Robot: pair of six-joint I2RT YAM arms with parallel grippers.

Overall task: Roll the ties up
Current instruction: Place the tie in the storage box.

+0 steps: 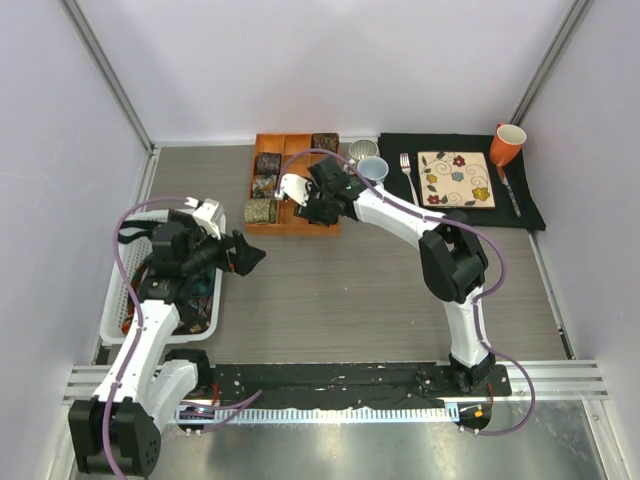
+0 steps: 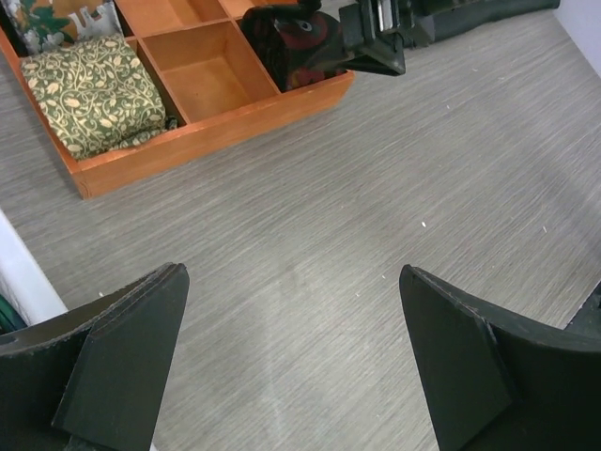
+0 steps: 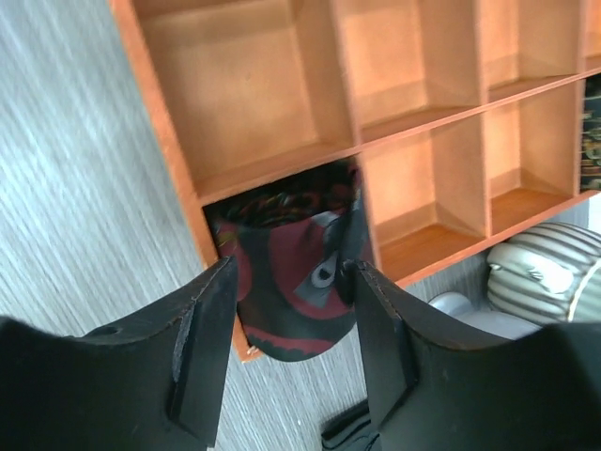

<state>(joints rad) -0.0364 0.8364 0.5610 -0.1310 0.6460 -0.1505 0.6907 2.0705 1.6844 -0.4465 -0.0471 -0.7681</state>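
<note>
A maroon and black rolled tie (image 3: 291,272) sits in the near right compartment of the orange tray (image 3: 160,141), bulging over the tray's front wall. My right gripper (image 3: 291,329) is open and straddles this roll. One finger (image 3: 380,329) touches its side and the other stands a little clear. A green-print roll (image 2: 89,94) fills the near left compartment. Two more rolls (image 1: 265,186) (image 1: 268,162) lie behind it, and another (image 1: 325,142) is at the far right corner. My left gripper (image 2: 291,366) hangs wide open over bare table, holding nothing. Unrolled ties (image 1: 195,300) lie in the white basket (image 1: 112,300).
On a black placemat (image 1: 400,190) at the back right are a floral plate (image 1: 455,180), a fork (image 1: 408,172), an orange mug (image 1: 506,143) and a knife. A pale blue cup (image 1: 373,168) and a metal tin (image 1: 362,150) stand just right of the tray.
</note>
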